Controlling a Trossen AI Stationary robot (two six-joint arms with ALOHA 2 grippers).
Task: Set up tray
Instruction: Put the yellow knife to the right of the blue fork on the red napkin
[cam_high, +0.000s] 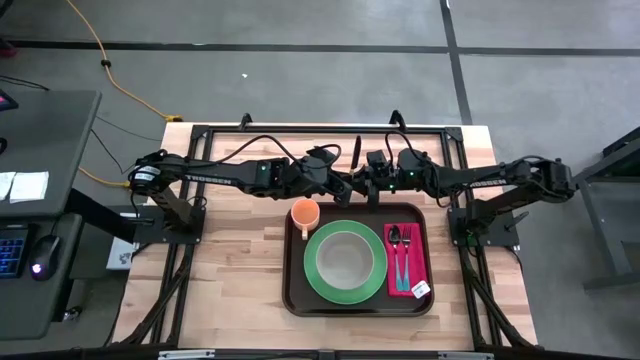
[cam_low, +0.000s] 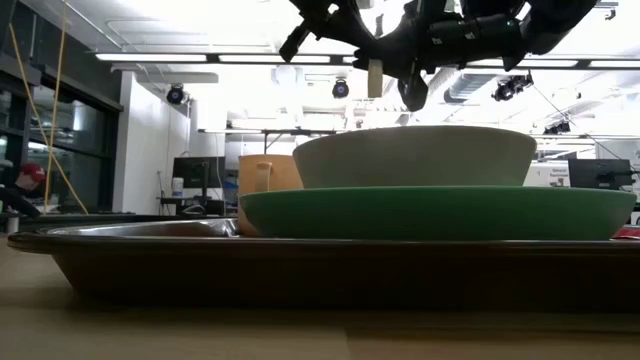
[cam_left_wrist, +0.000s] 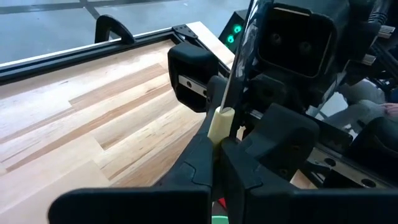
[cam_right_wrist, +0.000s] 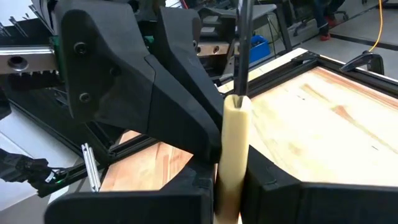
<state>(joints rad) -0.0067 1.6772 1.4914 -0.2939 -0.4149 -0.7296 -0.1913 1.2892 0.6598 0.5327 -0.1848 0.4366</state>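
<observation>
The left gripper (cam_high: 345, 183) and right gripper (cam_high: 372, 186) meet above the table's far side, both clenched on one utensil (cam_right_wrist: 235, 134) with a cream handle and dark shaft, held upright. The glossy brown tray (cam_high: 296, 300) lies just nearer, its long axis left-right.

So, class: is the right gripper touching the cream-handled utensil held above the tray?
Touching. The right wrist view shows the right gripper with its dark fingers pressed against both sides of the cream handle of the utensil, no gap showing.
</observation>
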